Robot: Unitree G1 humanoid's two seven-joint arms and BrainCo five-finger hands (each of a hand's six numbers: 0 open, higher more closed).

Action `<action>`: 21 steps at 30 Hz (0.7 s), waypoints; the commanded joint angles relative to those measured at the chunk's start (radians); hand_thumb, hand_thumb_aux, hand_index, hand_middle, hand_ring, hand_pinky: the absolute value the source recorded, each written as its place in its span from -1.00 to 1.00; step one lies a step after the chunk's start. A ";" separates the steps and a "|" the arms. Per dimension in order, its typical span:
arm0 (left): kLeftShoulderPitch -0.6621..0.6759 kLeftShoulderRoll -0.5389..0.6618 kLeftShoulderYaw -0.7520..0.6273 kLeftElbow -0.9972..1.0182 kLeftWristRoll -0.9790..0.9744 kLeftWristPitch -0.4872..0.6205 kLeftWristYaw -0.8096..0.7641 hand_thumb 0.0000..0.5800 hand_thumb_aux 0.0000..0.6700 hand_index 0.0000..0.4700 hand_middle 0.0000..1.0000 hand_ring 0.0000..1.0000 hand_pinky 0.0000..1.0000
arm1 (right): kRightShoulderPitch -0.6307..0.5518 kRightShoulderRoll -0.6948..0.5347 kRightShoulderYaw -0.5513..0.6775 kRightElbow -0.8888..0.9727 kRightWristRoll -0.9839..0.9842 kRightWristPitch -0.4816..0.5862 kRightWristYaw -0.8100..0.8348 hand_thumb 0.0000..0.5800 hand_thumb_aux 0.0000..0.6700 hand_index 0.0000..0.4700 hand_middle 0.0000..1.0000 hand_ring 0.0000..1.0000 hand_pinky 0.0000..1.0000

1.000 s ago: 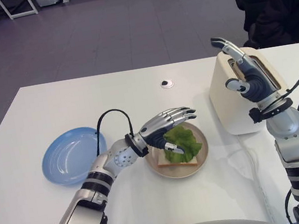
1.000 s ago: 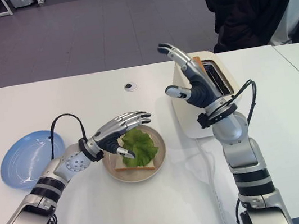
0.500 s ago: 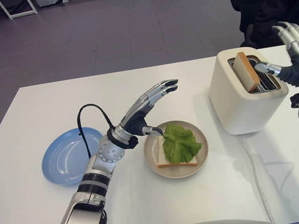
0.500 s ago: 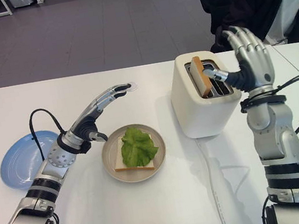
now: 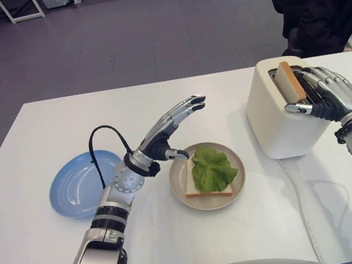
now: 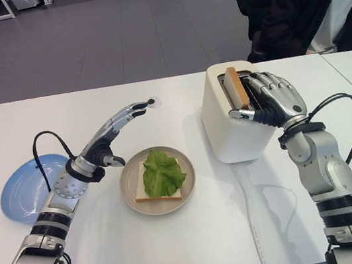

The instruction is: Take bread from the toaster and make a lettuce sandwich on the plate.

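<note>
Right robot hand (image 6: pixel 275 99): I have it lying over the top of the toaster (image 6: pixel 227 140), just to the right of the bread slice (image 6: pixel 235 89). From my feeds I cannot tell whether it has hold of the slice or only rests against it.
Bread slice: it stands on edge at the left side of the toaster's top, with its upper part sticking out and leaning slightly.
Left robot hand (image 5: pixel 163 134): released and holding nothing, with the fingers stretched out nearly straight. I see it raised above the table (image 5: pixel 34 248), behind and to the left of the plate (image 5: pixel 238 184), pointing toward the far right.
Plate: tan and round, near the middle of the table, between the blue plate (image 5: pixel 78 188) and the toaster.
Sandwich so far: one bottom slice (image 5: pixel 189 187) lies flat on the plate. The lettuce (image 5: pixel 213 169) sits on it as the uppermost layer, covering its right part and spreading over the plate.
Toaster: cream-coloured, on the right part of the table, near the plate but apart from it. A white cord (image 5: pixel 300 199) runs from its front toward the near edge.
Blue plate: on the left of the table, well apart from the toaster.
Small round fitting (image 6: pixel 151 101): set in the table top, just past the left fingertips (image 6: pixel 140 107) as I see it.
</note>
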 commanded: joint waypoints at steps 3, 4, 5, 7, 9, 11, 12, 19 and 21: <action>-0.008 -0.009 0.009 0.019 0.025 -0.001 -0.011 -1.00 -1.00 -1.00 -1.00 -1.00 -1.00 | -0.027 0.028 0.040 0.007 0.013 -0.008 -0.016 1.00 1.00 1.00 -1.00 -1.00 -1.00; -0.009 -0.011 0.009 0.021 0.025 -0.002 -0.011 -1.00 -1.00 -1.00 -1.00 -1.00 -1.00 | -0.032 0.034 0.035 -0.001 0.022 -0.012 -0.027 1.00 1.00 1.00 -1.00 -1.00 -1.00; -0.009 -0.013 0.009 0.023 0.025 -0.003 -0.011 -1.00 -1.00 -1.00 -1.00 -1.00 -1.00 | -0.038 0.039 0.028 -0.010 0.030 -0.015 -0.039 1.00 1.00 1.00 -1.00 -1.00 -1.00; -0.009 -0.016 0.010 0.027 0.026 -0.004 -0.010 -1.00 -1.00 -1.00 -1.00 -1.00 -1.00 | -0.044 0.046 0.017 -0.023 0.042 -0.016 -0.057 1.00 1.00 1.00 -1.00 -1.00 -1.00; -0.008 -0.019 0.010 0.030 0.028 -0.007 -0.010 -1.00 -1.00 -1.00 -1.00 -1.00 -1.00 | -0.050 0.051 0.005 -0.032 0.052 -0.015 -0.074 1.00 1.00 1.00 -1.00 -1.00 -1.00; -0.008 -0.021 0.011 0.034 0.029 -0.010 -0.008 -1.00 -1.00 -1.00 -1.00 -1.00 -1.00 | -0.058 0.057 -0.011 -0.041 0.062 -0.014 -0.093 1.00 1.00 1.00 -1.00 -1.00 -1.00; -0.007 -0.022 0.012 0.036 0.030 -0.012 -0.007 -1.00 -1.00 -1.00 -1.00 -1.00 -1.00 | -0.064 0.060 -0.020 -0.042 0.065 -0.014 -0.105 1.00 1.00 1.00 -1.00 -1.00 -1.00; 0.001 -0.019 0.030 0.030 0.023 -0.011 -0.002 -1.00 -1.00 -1.00 -1.00 -1.00 -1.00 | -0.077 0.078 -0.067 -0.060 0.110 -0.032 -0.161 1.00 1.00 1.00 1.00 1.00 1.00; 0.001 -0.018 0.038 0.029 0.016 -0.011 -0.004 -1.00 -1.00 -1.00 -1.00 -1.00 -1.00 | -0.079 0.082 -0.082 -0.069 0.127 -0.043 -0.176 1.00 1.00 1.00 1.00 1.00 1.00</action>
